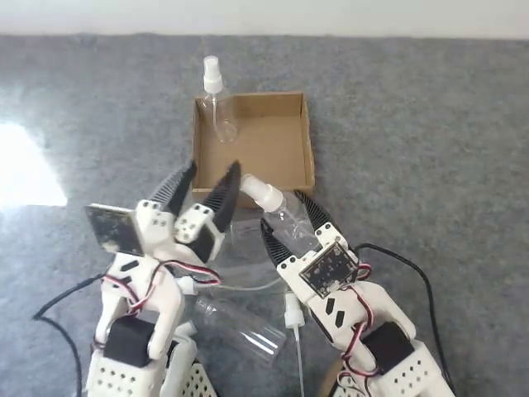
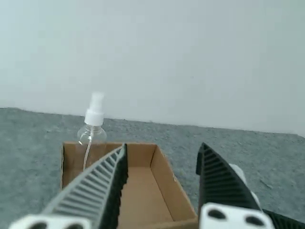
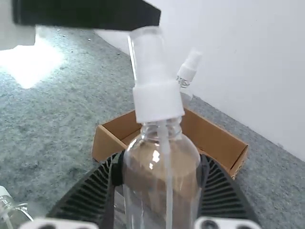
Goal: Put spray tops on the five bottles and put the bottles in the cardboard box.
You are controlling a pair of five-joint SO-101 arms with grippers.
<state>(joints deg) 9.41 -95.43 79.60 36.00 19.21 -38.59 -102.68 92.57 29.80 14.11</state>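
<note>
held bottle (image 3: pixel 159 171): spray top on, neck pointing at box (image 1: pixel 307 141)
right gripper (image 1: pixel 281 208): clamped on held bottle, just short of box's near wall
left gripper (image 1: pixel 215 165): fingers spread, empty, beside right gripper
boxed bottle (image 1: pixel 219 107): upright, topped, far corner ahead of left gripper
loose bottle (image 1: pixel 244 331): lying uncapped behind both grippers

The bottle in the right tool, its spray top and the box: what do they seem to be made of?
The bottle looks like clear, glossy plastic, perhaps glass: the box shows through it. Its spray top looks like white opaque plastic. The box looks like matte brown cardboard, by its raw edges.
</note>
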